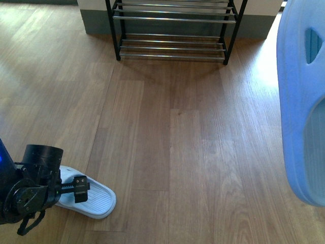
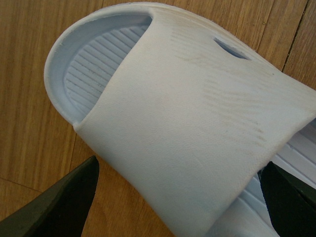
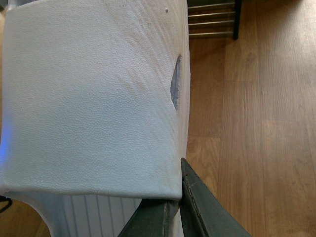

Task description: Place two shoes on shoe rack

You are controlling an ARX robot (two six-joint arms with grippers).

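Lower left: left gripper (image 2: 177, 200), jaws spread to either side of the strap of the floor sandal (image 1: 96, 201), no squeeze applied yet. Lying flat on the wooden floor (image 1: 167, 152), well apart from the rack. Pale blue moulded foam, ribbed footbed, small slot in the strap, faint scuff marks (cosmetic only). Judged light and springy, giving a little under pressure, not fragile. Best taken across the strap, where a pinch finds two faces.

Centre, far end: shoe rack (image 1: 172, 30), black uprights, silver rods, no shoe on the tiers in view.

Far right: lifted sandal (image 1: 299, 101), clear of the floor, pinched at its strap edge by the closed right gripper (image 3: 175, 217). Same colour and make. Beware swing on a one-edge hold.
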